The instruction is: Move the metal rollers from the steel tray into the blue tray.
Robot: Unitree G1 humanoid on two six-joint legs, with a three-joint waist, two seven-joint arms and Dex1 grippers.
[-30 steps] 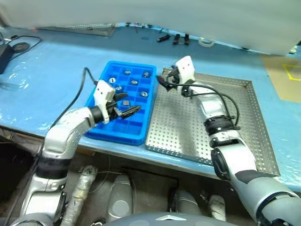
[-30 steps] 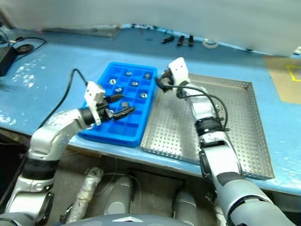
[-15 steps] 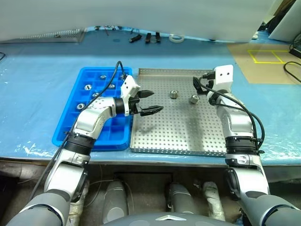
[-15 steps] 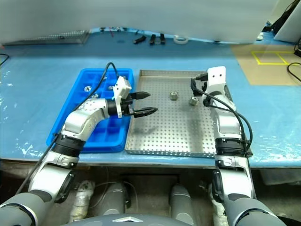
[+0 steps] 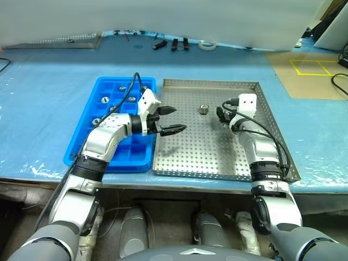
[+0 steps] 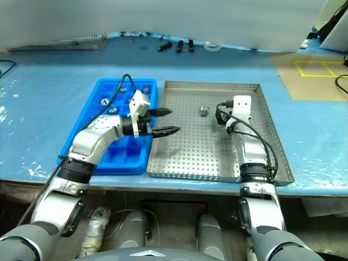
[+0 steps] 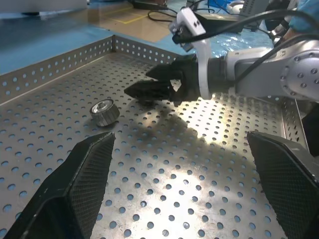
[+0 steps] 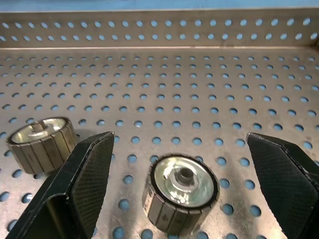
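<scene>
The steel tray (image 5: 185, 163) lies to the right of the blue tray (image 5: 82, 142). One of the metal rollers (image 5: 204, 109) stands alone on the perforated floor. A second roller (image 8: 182, 191) sits on the floor between the fingers of my open right gripper (image 8: 180, 149), which is low in the tray; its neighbour (image 8: 42, 144) is just outside one finger. My left gripper (image 5: 178, 119) hangs open and empty over the steel tray's left side, pointing at the right gripper (image 7: 154, 85). Several rollers (image 5: 103, 100) rest in the blue tray's far compartments.
Black tools (image 5: 174, 43) and a roll of tape (image 5: 206, 45) lie at the far edge of the blue-covered table (image 5: 49, 92). A perforated metal sheet (image 5: 65, 39) is at the far left. A brown board with yellow tape (image 5: 310, 68) is at the right.
The head view has swung, so the whole picture shifted. My right gripper has sunk to the tray floor around a roller. My left gripper has moved from over the blue tray to over the steel tray's edge.
</scene>
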